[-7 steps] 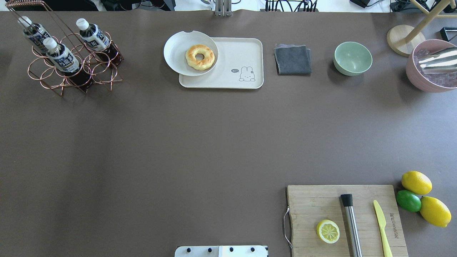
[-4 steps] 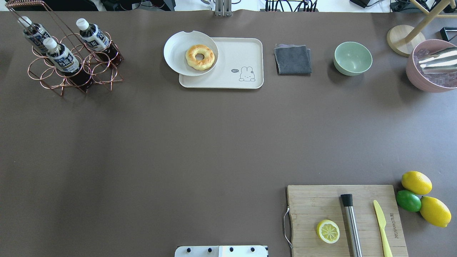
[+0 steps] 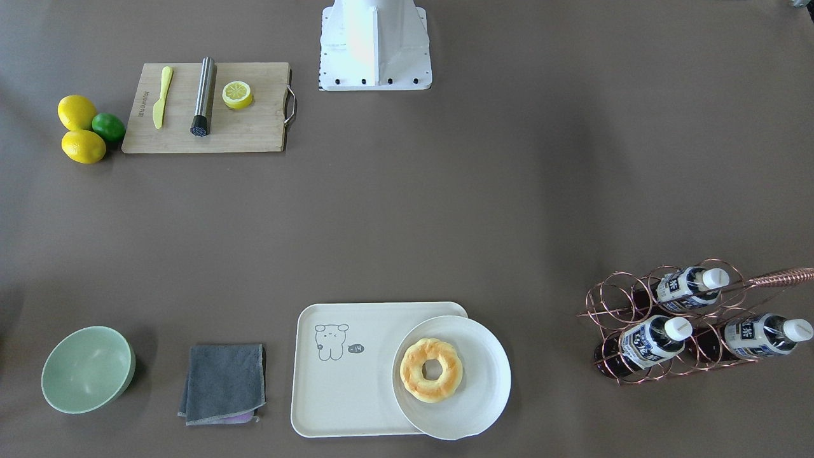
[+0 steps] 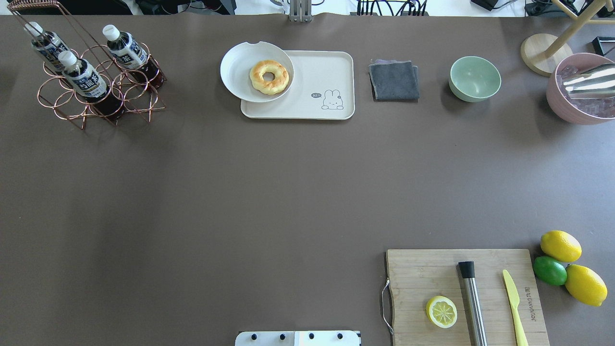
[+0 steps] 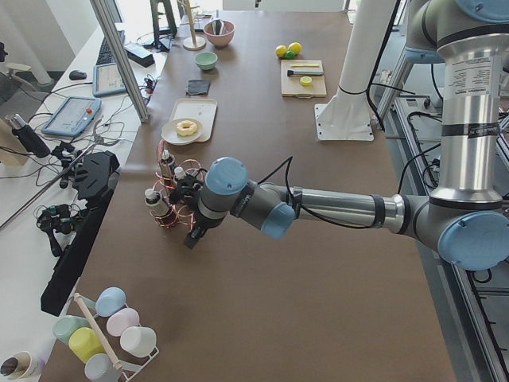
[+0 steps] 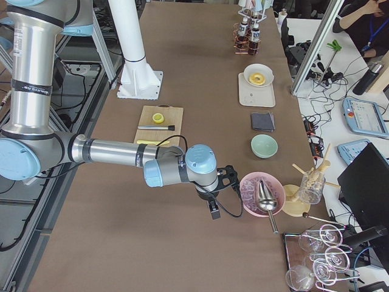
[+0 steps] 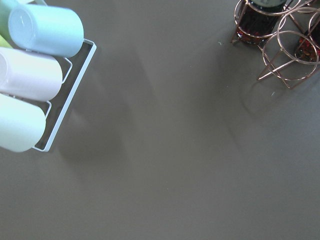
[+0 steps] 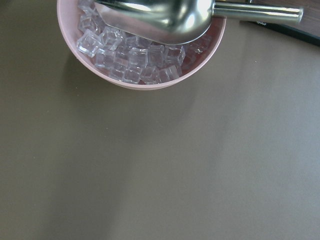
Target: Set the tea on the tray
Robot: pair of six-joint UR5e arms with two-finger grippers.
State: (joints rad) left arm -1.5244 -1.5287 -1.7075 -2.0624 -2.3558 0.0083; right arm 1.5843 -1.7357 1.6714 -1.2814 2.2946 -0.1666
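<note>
While the tray [image 4: 317, 67] sits at twelve o'clock, tea [image 4: 88, 82] at ten looks light, stiff, slick; take its labelled waist. Left gripper [image 5: 193, 237], right gripper [image 6: 214, 212]: cannot tell their spread.

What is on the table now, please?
tea bottles: three, brown, in copper rack.
tray: one, cream, far middle.
plate: one, white, overlapping tray, holding doughnut.
cloth: one, grey, beside tray.
bowl: one, green, beside cloth.
ice bowl: one, pink, far right, with scoop.
cutting board: one, wooden, near right, carrying half lemon, rod, knife.
lemons: two, yellow, beside board.
lime: one, green, beside lemons.
cups: several, pastel, left end.
left gripper: one, dark, by rack.
right gripper: one, dark, by ice bowl.
</note>
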